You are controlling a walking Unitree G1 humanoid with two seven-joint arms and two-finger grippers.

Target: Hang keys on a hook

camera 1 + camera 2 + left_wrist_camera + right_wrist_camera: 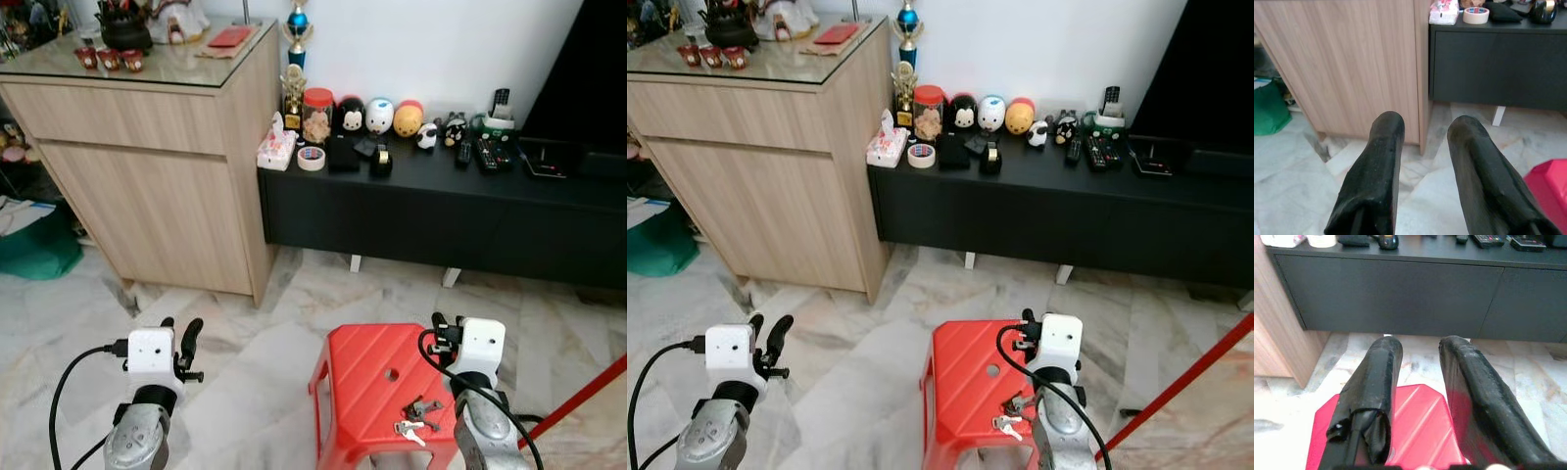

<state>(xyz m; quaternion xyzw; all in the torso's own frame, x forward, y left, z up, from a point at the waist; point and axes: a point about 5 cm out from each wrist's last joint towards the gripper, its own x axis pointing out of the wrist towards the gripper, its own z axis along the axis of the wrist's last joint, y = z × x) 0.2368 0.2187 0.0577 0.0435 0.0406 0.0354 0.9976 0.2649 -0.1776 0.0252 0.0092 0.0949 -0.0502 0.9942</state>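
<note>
Left eye view: keys (415, 419) lying on the red stool (367, 377), near its front right edge, touching nothing else. Right gripper (438, 329) raised over the stool's right side, just beyond the keys, fingers (1376, 382) parted with nothing between them. Left gripper (181, 343) well to the stool's left, over marble floor (245, 343), fingers (1378, 161) likewise spread and empty. Behind the stool, black low cabinet (431, 211) crowded with figurines; wooden sideboard (157, 166) at its left end.

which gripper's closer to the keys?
Right. The right gripper hangs over the stool just beyond the keys; the left gripper is off over the floor.
</note>
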